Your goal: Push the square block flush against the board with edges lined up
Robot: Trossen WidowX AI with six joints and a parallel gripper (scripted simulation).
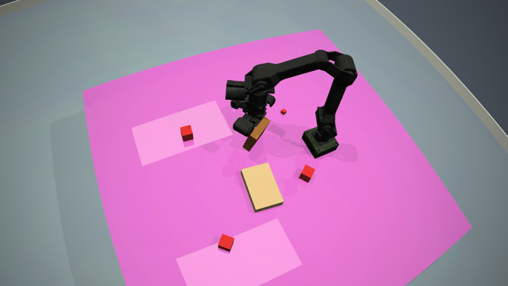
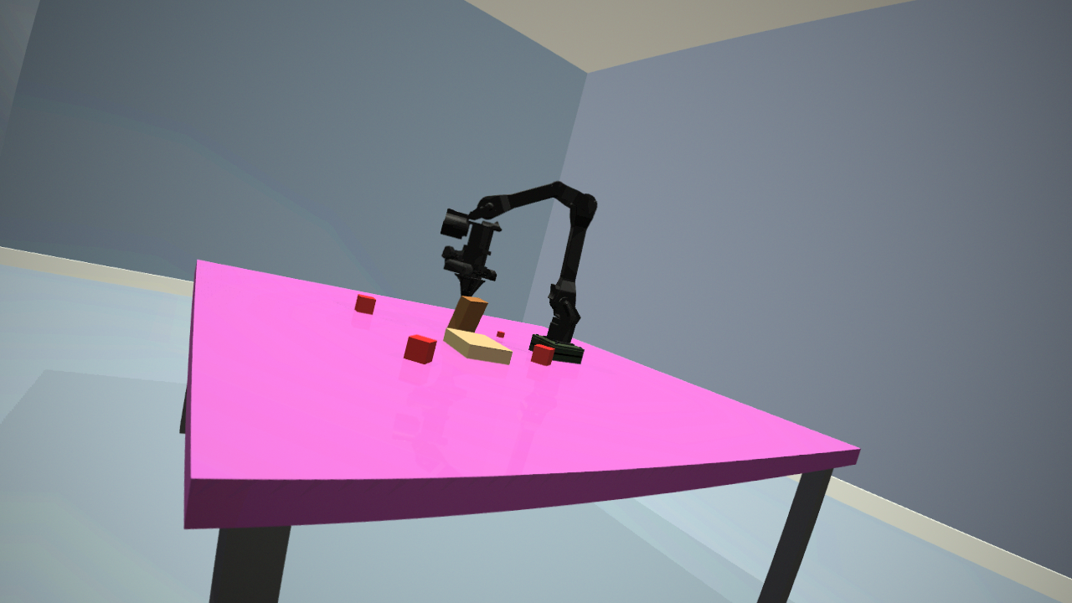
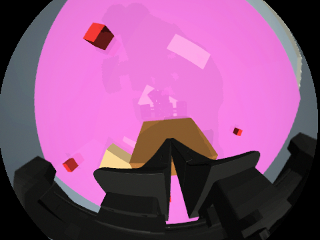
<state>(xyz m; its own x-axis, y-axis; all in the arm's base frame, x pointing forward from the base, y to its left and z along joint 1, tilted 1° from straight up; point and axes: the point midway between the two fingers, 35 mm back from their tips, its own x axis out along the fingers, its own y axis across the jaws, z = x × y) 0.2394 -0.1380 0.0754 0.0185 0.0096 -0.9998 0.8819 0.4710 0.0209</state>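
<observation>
Behind the tall brown rectangular block (image 1: 256,133), on the side facing away from the flat tan rectangular board (image 1: 262,186), the black gripper (image 1: 248,122) is hovering with jaws pinched together on nothing, block standing well apart from board.

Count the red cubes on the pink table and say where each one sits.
4. One on the far pale patch, one tiny by the arm, one right of the tan slab, one on the near pale patch. None seems hidden.
</observation>
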